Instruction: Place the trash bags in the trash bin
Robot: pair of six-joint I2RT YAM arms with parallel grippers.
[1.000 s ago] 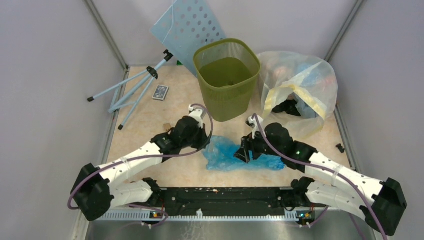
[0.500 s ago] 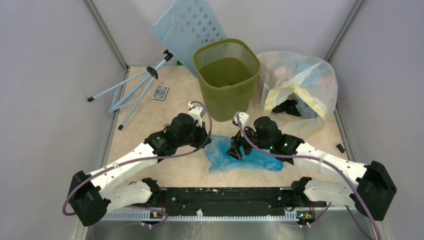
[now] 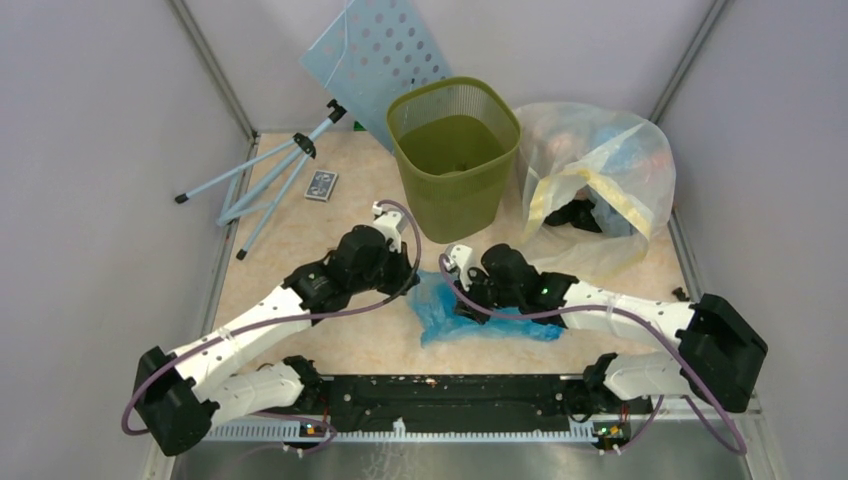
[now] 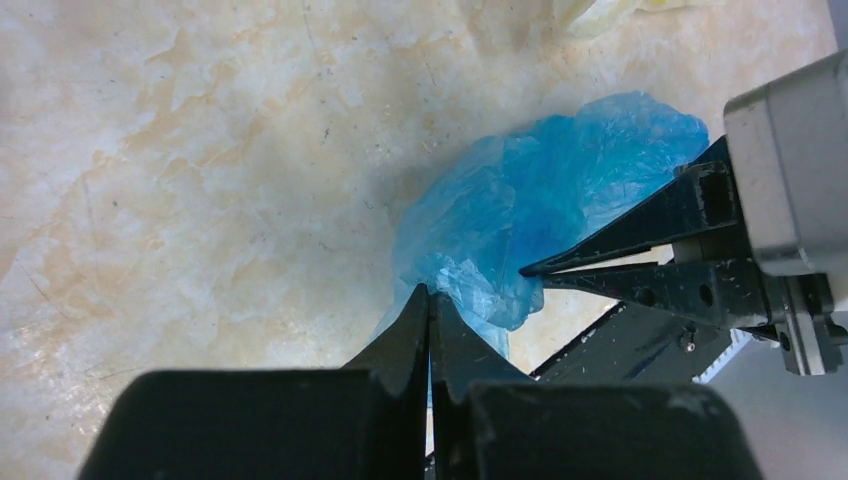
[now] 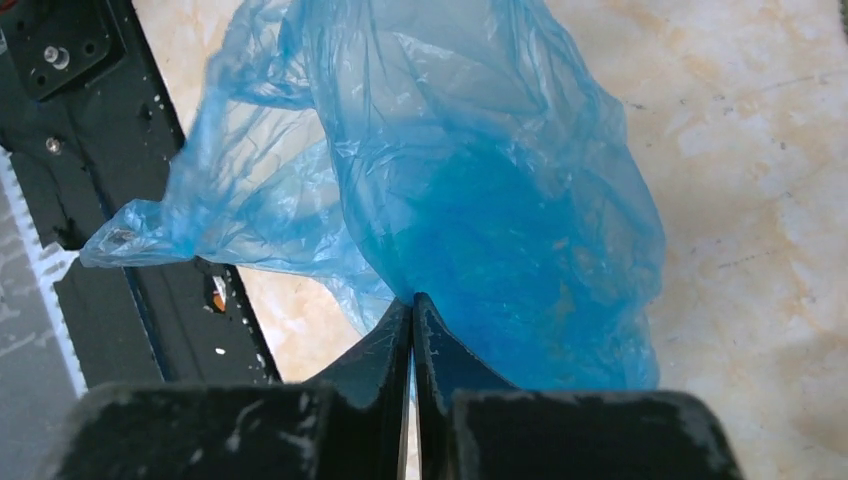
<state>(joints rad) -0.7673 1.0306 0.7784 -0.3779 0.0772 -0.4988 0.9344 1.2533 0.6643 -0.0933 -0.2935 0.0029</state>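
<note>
The trash bag (image 3: 478,318) is a crumpled light-blue translucent film lying on the table in front of the olive-green mesh trash bin (image 3: 455,160). My left gripper (image 3: 408,282) is at the bag's left edge. In the left wrist view its jaws (image 4: 430,290) are shut on a fold of the bag (image 4: 540,190). My right gripper (image 3: 462,300) comes in from the right over the bag's middle. In the right wrist view it (image 5: 413,298) is shut on the blue film (image 5: 480,180). The right gripper's fingers (image 4: 640,235) also show in the left wrist view, pressed into the bag.
A large clear yellowish bag (image 3: 600,175) stuffed with items sits right of the bin. A perforated light-blue panel (image 3: 380,50) leans at the back. A folded light-blue tripod (image 3: 270,175) and a small card (image 3: 321,185) lie at the left. The black base rail (image 3: 450,392) runs along the near edge.
My right gripper has moved left across the bag and gone from open to shut on it. The left arm has risen slightly, still pinching the bag's edge.
</note>
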